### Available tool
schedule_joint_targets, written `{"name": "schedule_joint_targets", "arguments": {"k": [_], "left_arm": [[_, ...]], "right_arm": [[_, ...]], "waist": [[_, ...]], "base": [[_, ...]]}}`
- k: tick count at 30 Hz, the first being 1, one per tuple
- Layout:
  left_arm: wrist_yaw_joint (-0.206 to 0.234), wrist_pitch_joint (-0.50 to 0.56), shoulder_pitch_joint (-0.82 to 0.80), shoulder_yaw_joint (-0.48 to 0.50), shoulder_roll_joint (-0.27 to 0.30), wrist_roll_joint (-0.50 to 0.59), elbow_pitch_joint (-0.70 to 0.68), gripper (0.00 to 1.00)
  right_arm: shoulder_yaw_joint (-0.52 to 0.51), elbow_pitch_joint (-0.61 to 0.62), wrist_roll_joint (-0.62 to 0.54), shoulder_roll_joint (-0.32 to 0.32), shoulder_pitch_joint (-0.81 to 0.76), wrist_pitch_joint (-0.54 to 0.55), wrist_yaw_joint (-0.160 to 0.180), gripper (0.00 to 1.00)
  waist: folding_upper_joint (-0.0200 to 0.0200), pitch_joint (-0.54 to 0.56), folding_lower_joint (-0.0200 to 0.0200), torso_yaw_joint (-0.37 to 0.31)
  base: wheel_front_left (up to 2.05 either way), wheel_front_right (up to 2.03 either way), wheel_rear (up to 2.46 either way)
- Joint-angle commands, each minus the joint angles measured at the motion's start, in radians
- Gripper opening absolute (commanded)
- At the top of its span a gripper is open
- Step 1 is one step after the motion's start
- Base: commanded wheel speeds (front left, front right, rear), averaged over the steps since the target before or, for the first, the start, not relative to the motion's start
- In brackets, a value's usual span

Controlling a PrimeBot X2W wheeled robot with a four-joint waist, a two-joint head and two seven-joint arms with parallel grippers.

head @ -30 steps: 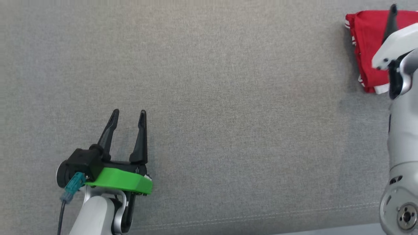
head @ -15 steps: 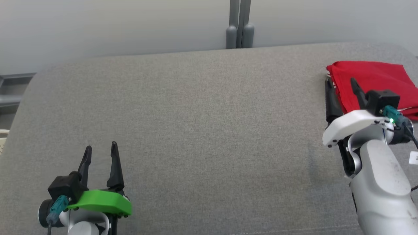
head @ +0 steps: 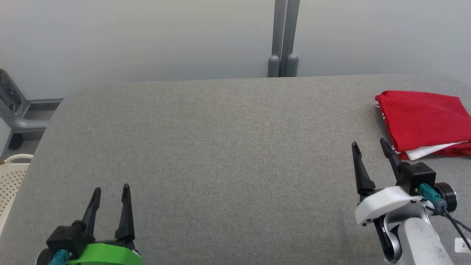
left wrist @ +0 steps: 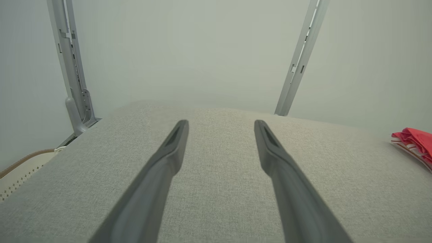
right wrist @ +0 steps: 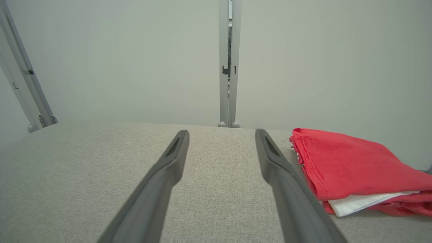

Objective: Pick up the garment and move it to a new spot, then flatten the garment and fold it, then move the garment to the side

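The garment (head: 423, 119) is a red piece with a white layer showing at its near edge, folded into a neat stack at the far right of the grey padded surface (head: 228, 147). The right wrist view has the garment (right wrist: 351, 168) just right of my fingers, and it peeks in at the left wrist view's right edge (left wrist: 413, 141). My right gripper (head: 369, 146) stands open, empty, a short way in front and left of the garment. My left gripper (head: 111, 191) is open and empty at the lower left, far from it.
A pale wall with a grey upright post (head: 283, 36) stands behind the surface. At the left edge are a grey metal frame (head: 14, 114) and a cream perforated basket (head: 11, 180) below the surface's rounded corner.
The head camera has tilted up, bringing the wall and far edge into view. My right gripper has drawn back from over the garment toward me; the garment lies where it was.
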State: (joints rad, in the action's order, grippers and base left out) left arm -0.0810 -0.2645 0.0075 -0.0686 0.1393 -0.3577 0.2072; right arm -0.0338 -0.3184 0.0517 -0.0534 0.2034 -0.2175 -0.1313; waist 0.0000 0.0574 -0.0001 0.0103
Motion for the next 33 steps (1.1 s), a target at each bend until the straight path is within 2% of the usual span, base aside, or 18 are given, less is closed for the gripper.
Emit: {"name": "schedule_joint_targets", "arguments": {"k": [1, 8, 14, 27, 33], "left_arm": [[-0.014, 0.0, 0.026, 0.008, -0.01, 0.018, -0.006, 1.0], [-0.03, 0.0, 0.065, 0.022, -0.037, 0.069, -0.013, 1.0], [-0.042, 0.0, 0.084, 0.027, -0.048, 0.096, 0.034, 1.0], [-0.048, 0.0, 0.105, 0.072, -0.066, 0.135, 0.082, 1.0], [-0.049, 0.0, 0.105, 0.076, -0.073, 0.144, 0.104, 1.0]], "right_arm": [[-0.009, 0.025, -0.016, 0.0, -0.041, -0.016, 0.001, 1.0], [-0.017, 0.062, 0.01, 0.002, -0.137, -0.042, 0.001, 1.0], [-0.01, 0.053, 0.015, 0.002, -0.199, -0.047, 0.001, 1.0], [0.0, 0.044, 0.026, 0.002, -0.223, -0.048, 0.001, 1.0], [0.001, 0.001, 0.033, 0.002, -0.237, -0.047, 0.001, 1.0]], "waist": [[0.0, -0.001, 0.0001, 0.004], [0.0, 0.005, 0.0001, 0.021], [0.0, 0.014, 0.0001, 0.027], [0.0, 0.027, 0.0001, 0.009], [0.0, 0.025, 0.0001, 0.007]], "base": [[0.0, 0.0, 0.0], [0.0, 0.0, 0.0], [0.0, 0.0, 0.0], [0.0, 0.0, 0.0], [0.0, 0.0, 0.0]]}}
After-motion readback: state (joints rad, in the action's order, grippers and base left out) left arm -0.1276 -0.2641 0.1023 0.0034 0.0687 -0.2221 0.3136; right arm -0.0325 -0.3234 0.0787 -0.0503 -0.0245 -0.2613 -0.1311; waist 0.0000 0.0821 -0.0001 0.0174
